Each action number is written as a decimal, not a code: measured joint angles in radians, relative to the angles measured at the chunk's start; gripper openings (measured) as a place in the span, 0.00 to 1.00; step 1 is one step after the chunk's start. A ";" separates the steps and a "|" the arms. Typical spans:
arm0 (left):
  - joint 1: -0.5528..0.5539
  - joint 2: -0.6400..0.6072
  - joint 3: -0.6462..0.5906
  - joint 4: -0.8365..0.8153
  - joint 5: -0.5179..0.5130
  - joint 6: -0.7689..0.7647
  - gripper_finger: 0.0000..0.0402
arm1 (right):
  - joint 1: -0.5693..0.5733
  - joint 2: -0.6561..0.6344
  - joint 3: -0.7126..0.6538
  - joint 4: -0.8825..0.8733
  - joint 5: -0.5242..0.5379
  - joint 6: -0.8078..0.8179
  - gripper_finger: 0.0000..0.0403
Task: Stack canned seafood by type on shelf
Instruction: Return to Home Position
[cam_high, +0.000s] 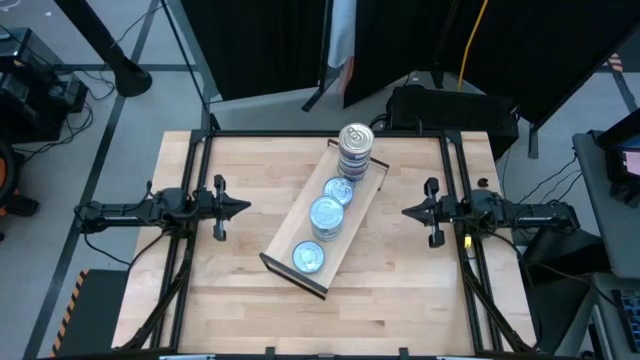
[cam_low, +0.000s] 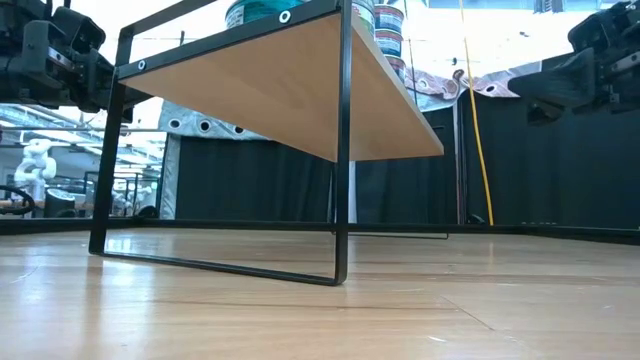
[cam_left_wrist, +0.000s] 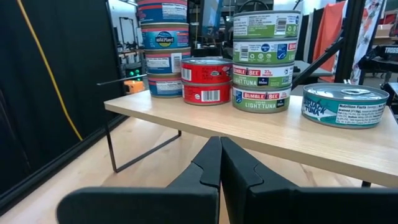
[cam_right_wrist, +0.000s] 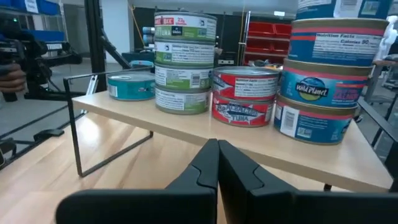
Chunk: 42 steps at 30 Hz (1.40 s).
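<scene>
The shelf (cam_left_wrist: 292, 134), a raised light-wood board, crosses the table (cam_high: 420, 300) centre from 7 to 1 o'clock. It holds four stacked blue tins (cam_left_wrist: 163, 46) at 1, then two red tins (cam_left_wrist: 206, 79), four green tins (cam_left_wrist: 266, 59) and one teal tin (cam_left_wrist: 345, 106) at 7. At 9, the left gripper (cam_high: 240, 208) is closed and empty, as is the right gripper (cam_high: 408, 211) at 3.

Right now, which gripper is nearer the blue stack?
Right. The right gripper is a short way from the blue stack; the left gripper is across the shelf, farther off.
</scene>
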 joint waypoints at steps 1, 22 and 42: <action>0.000 0.000 0.000 0.000 0.000 0.000 0.01 | 0.000 0.000 0.000 0.002 0.000 0.001 0.00; 0.000 0.001 0.000 -0.003 0.002 -0.008 0.01 | 0.000 0.005 -0.017 0.016 0.004 -0.030 0.00; -0.010 0.003 0.000 -0.014 0.050 0.018 0.00 | 0.000 0.005 -0.017 0.015 0.005 -0.034 0.00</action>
